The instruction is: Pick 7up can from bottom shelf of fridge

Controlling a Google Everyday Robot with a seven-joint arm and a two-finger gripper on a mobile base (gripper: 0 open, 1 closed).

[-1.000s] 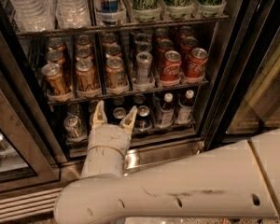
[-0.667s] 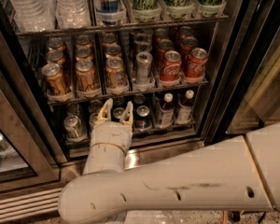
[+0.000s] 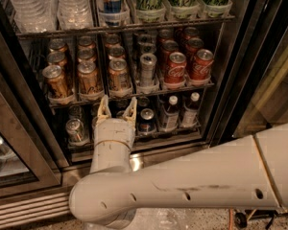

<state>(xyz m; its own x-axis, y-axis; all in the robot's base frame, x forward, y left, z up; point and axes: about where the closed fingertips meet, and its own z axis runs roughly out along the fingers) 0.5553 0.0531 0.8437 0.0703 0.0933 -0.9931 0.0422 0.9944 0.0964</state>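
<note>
The fridge [image 3: 233, 80] stands open with dark wire racks of drinks. My gripper [image 3: 117, 110] reaches into the bottom shelf [image 3: 149, 137] left of its middle, fingers [image 3: 103, 108] apart and pointing inward. A dark can [image 3: 119, 114] sits between the fingers and is mostly hidden; I cannot read its label. A silver-topped can [image 3: 76, 128] stands to the left of the gripper and a dark can [image 3: 146, 120] to the right. No green 7up label shows on this shelf.
Two white-capped bottles [image 3: 170, 111] stand at the right of the bottom shelf. The rack above [image 3: 134, 92] holds gold, silver and red Coca-Cola cans [image 3: 175, 68] just over the gripper. The black door frame [image 3: 19, 143] is at the left. My white arm [image 3: 192, 186] fills the foreground.
The gripper has moved a little up and deeper into the bottom shelf. Its fingers stand slightly closer together than a second ago. The cans have not moved.
</note>
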